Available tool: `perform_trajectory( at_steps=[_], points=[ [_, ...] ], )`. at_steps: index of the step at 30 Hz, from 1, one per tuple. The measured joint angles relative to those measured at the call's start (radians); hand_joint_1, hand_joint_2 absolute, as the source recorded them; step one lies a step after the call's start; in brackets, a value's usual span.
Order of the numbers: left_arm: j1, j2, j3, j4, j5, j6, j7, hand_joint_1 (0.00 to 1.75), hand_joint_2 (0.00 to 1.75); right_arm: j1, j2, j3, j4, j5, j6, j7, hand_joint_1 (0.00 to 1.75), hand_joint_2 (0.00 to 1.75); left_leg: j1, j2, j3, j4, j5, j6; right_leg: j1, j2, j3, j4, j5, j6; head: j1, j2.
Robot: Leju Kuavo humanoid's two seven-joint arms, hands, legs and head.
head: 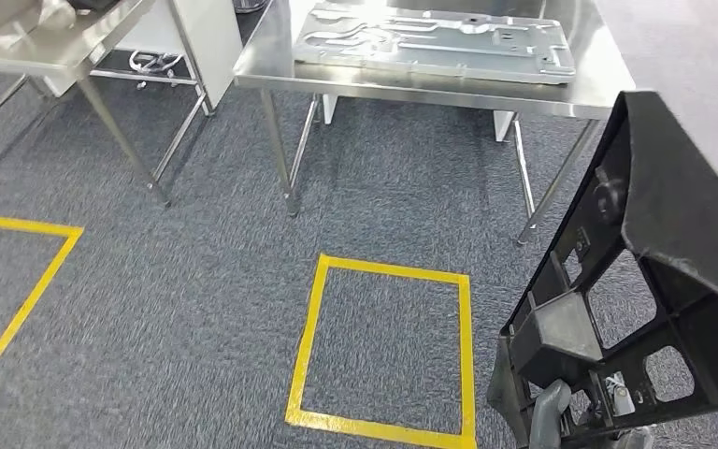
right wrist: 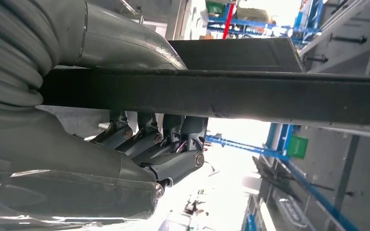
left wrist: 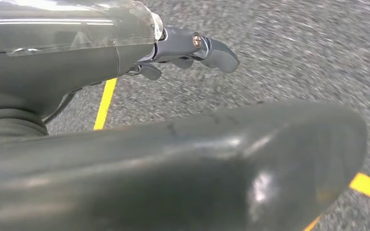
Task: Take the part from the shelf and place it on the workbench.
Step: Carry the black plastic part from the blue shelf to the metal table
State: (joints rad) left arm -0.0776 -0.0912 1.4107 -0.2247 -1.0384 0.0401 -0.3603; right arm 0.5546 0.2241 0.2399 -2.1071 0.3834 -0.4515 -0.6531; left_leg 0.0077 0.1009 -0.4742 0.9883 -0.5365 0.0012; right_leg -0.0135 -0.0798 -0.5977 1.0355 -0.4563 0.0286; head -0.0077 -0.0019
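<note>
The part (head: 654, 271) is a large black plastic frame with open cells, held tilted at the lower right of the head view. My right hand (head: 556, 416) grips its lower edge. In the right wrist view the hand's fingers (right wrist: 149, 139) curl around the part's dark bar (right wrist: 270, 98). The steel workbench (head: 449, 94) stands ahead at the top centre, with a flat silver metal panel (head: 439, 42) lying on it. My left hand (left wrist: 77, 62) hangs over the grey carpet holding nothing, its fingers (left wrist: 207, 48) stretched out and apart from the thumb.
A yellow tape square (head: 393, 271) marks the carpet in front of the workbench, and another (head: 28, 226) lies to the left. A second steel table (head: 56, 47) and a white cabinet (head: 206, 37) stand at the upper left. The workbench legs (head: 280, 150) reach the floor.
</note>
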Motion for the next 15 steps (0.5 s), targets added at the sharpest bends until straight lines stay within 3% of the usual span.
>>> perform_trajectory(
  at_steps=[1,3,5,7,9,10,11,13,15],
  points=[
    [-0.001,0.0,0.0,0.0,0.0,0.0,0.0,0.0,0.0,0.0,0.0,0.0,0.0,0.0,0.0,0.0,1.75,1.75,-0.003,0.01,0.005,-0.002,-0.004,-0.006,0.005,0.001,0.002,-0.005,-0.005,-0.007,-0.001,0.0],
    [-0.005,0.0,0.0,0.0,0.0,0.0,-0.001,0.0,0.0,0.001,0.0,-0.001,0.0,0.0,-0.001,0.0,1.75,1.75,-0.001,0.019,0.018,-0.004,-0.012,-0.017,0.003,0.028,0.002,-0.009,-0.005,-0.019,-0.001,0.0],
    [-0.007,0.0,0.0,0.0,0.0,0.0,-0.001,0.0,0.0,0.001,0.002,-0.001,0.0,0.002,-0.005,0.0,1.75,1.75,0.004,-0.02,0.006,0.038,-0.046,-0.026,-0.003,0.051,0.006,-0.017,-0.002,-0.032,-0.002,0.0],
    [-0.004,0.0,0.0,0.0,-0.001,0.001,-0.001,0.0,0.0,0.0,0.005,-0.002,0.0,0.016,-0.017,0.001,1.75,1.75,0.006,-0.073,-0.052,0.157,-0.109,-0.028,-0.005,0.07,0.008,-0.02,-0.002,-0.041,-0.004,0.0],
    [0.001,0.0,0.0,0.0,-0.001,0.002,0.001,0.0,0.0,0.0,0.011,-0.005,0.0,0.034,-0.035,0.006,1.75,1.75,0.006,-0.089,-0.12,0.274,-0.142,-0.03,-0.002,0.089,0.008,-0.018,-0.004,-0.045,-0.004,0.0],
    [0.002,-0.001,0.0,0.0,-0.002,0.002,0.002,0.0,0.0,0.001,0.014,-0.007,0.0,0.042,-0.044,0.011,1.75,1.75,0.006,-0.091,-0.136,0.287,-0.129,-0.029,-0.001,0.099,0.01,-0.017,-0.006,-0.046,-0.004,0.0],
    [0.002,-0.001,0.0,0.0,-0.003,0.002,0.003,0.0,0.0,0.0,0.016,-0.01,0.0,0.049,-0.052,0.018,1.75,1.75,0.006,-0.092,-0.133,0.26,-0.097,-0.028,-0.001,0.107,0.012,-0.015,-0.008,-0.045,-0.004,0.0],
    [0.002,-0.001,0.0,0.0,-0.006,0.002,0.004,0.0,0.0,-0.001,0.019,-0.017,0.0,0.06,-0.068,0.035,1.75,1.75,0.006,-0.097,-0.091,0.136,-0.017,-0.021,0.0,0.118,0.016,-0.01,-0.014,-0.039,-0.004,0.0],
    [-0.001,-0.001,-0.001,0.0,-0.009,0.001,0.005,0.0,0.0,-0.008,0.022,-0.03,0.0,0.069,-0.088,0.051,1.75,1.75,0.003,-0.104,-0.062,0.049,0.02,-0.012,0.002,0.124,0.017,-0.004,-0.019,-0.029,-0.004,0.0]
  ],
)
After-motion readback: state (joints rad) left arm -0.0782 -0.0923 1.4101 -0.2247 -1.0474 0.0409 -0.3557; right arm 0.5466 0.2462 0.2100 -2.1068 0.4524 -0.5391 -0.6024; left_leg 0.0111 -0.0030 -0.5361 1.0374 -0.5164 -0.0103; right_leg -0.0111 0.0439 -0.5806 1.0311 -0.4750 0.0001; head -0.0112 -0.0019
